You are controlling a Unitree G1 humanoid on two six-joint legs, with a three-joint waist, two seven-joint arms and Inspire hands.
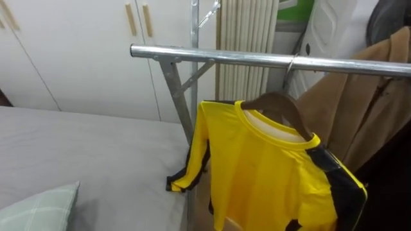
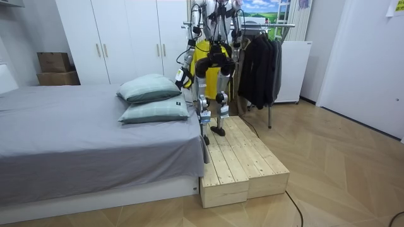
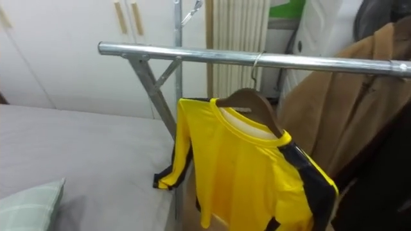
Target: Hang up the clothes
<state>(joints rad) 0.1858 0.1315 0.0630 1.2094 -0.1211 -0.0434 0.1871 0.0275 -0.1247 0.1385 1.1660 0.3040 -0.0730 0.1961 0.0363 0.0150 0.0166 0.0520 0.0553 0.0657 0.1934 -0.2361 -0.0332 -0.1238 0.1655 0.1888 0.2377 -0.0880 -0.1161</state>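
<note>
Hooked over the metal rail (image 1: 218,56) beside the brown coat (image 1: 359,109), the wooden hanger (image 1: 282,106) lets the yellow shirt (image 1: 263,173) drape freely below the rail, seemingly hung already, while the left hand (image 2: 182,77), well below the rail, has a state that cannot be told.

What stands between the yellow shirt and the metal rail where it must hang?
Nothing visible does. The hook of the wooden hanger already sits over the metal rail, and the yellow shirt hangs from it. A brown coat hangs on the same rail further to the robot's right, not in the way.
</note>
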